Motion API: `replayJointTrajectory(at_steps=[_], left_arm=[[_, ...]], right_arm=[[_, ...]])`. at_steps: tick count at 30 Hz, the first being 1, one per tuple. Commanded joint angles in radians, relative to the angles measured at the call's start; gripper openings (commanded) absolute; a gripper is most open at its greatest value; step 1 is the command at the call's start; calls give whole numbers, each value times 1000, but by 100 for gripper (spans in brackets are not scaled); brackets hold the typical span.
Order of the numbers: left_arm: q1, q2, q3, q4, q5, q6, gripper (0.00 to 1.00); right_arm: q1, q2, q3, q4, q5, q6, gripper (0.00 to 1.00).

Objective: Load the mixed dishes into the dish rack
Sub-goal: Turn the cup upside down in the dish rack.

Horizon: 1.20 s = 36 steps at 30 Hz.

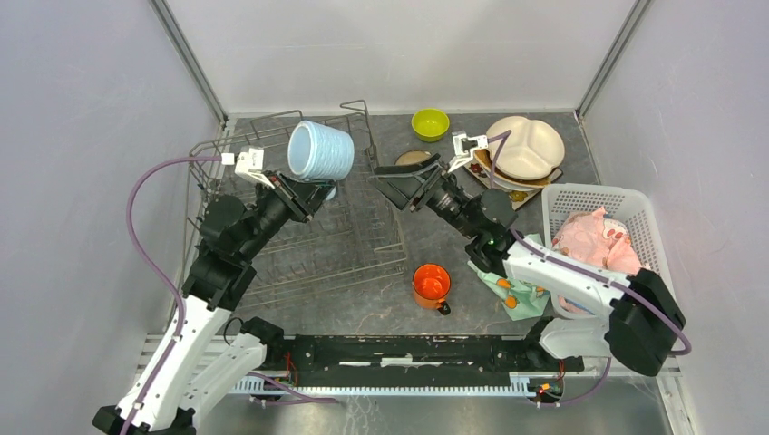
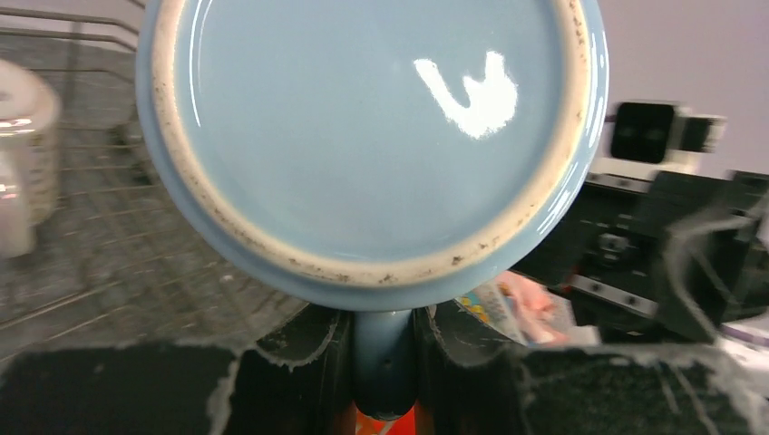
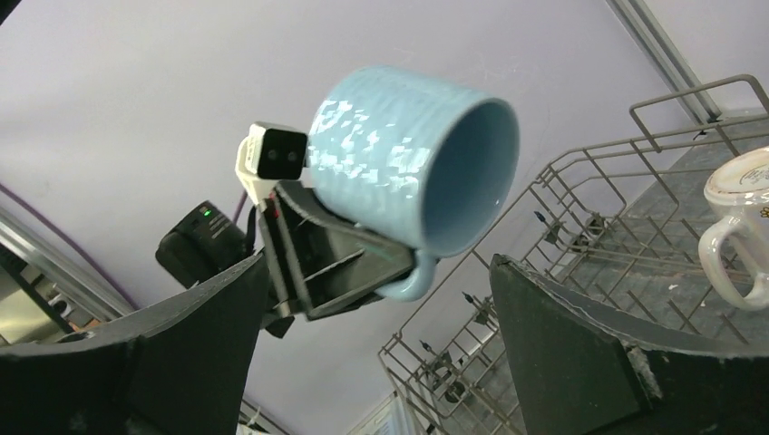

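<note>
**Light-blue mug in the air over the rack, looks like drop-off time**

The left gripper [image 1: 313, 188] is clenched on the handle of the light-blue mug [image 1: 320, 150]. It holds the mug tipped on its side above the upper-left part of the dish rack [image 1: 299, 245], mouth pointing toward the right of the overhead frame. The right gripper [image 1: 405, 186] sits mid-frame just right of the rack, jaws spread wide, holding nothing. A white patterned mug [image 3: 739, 217] is already in the rack. The orange mug [image 1: 431, 284] at lower centre, plus the lime-green bowl [image 1: 430, 123] and cream three-section plate [image 1: 526, 148] at upper right, aren't loaded yet. My guess: we're mid-placement, and the next move calls for lowering the mug into a free spot clear of the white one, probably mouth down, then letting go.
</note>
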Motion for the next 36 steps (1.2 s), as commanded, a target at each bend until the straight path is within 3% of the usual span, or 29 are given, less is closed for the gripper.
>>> replayJointTrajectory(at_steps=[1,8,12,18,22,30,36], left_arm=[[5,-2,119,-35,-200,228,2],[5,34,117,-120,-564,390,2],[5,152,150,-173,-772,482,2],[22,295,183,-114,-886,545,2],[87,379,214,-121,-868,514,2],[261,460,204,-105,-696,467,2],[299,510,187,-80,-620,413,2]], right_arm=[[4,-83,-32,-53,-27,-61,98],[4,-220,-34,-333,-49,-235,98],[5,-312,-51,-477,-13,-313,98],[5,-423,-63,-595,28,-394,98],[5,-458,-52,-654,73,-440,98],[5,-478,-29,-698,98,-467,98],[5,-466,-29,-697,91,-461,98]])
